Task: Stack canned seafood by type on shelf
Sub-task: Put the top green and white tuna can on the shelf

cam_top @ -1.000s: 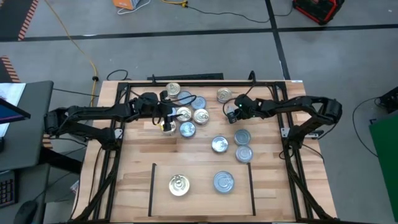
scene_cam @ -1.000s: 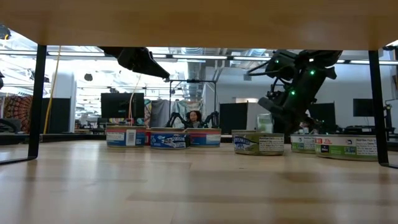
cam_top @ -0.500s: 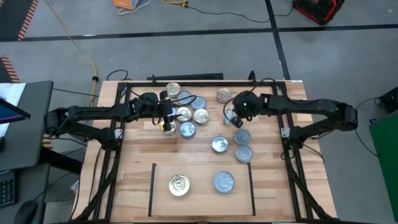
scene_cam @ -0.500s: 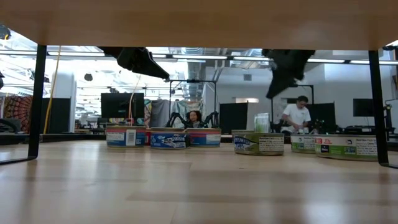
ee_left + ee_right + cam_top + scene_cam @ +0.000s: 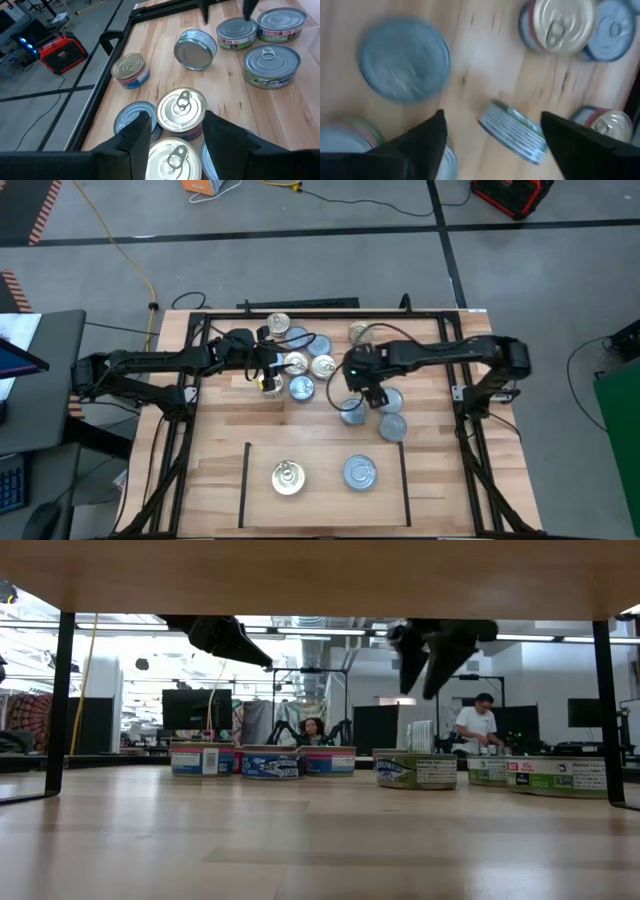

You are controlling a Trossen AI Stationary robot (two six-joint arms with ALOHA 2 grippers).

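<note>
Now | right gripper [image 5: 365, 393] spread wide (empty) | silver tin [image 5: 352, 412] just below it

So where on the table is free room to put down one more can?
Bare wood lies between the two cans on the shelf, a gold-topped can and a silver-topped can, and in the strip ahead of the shelf. The can cluster is crowded.

Two tins [image 5: 287, 477] [image 5: 359, 472] side by side on the shelf [image 5: 325, 452], tin cluster [image 5: 305, 366] behind it, further tins [image 5: 391, 415] right
</note>
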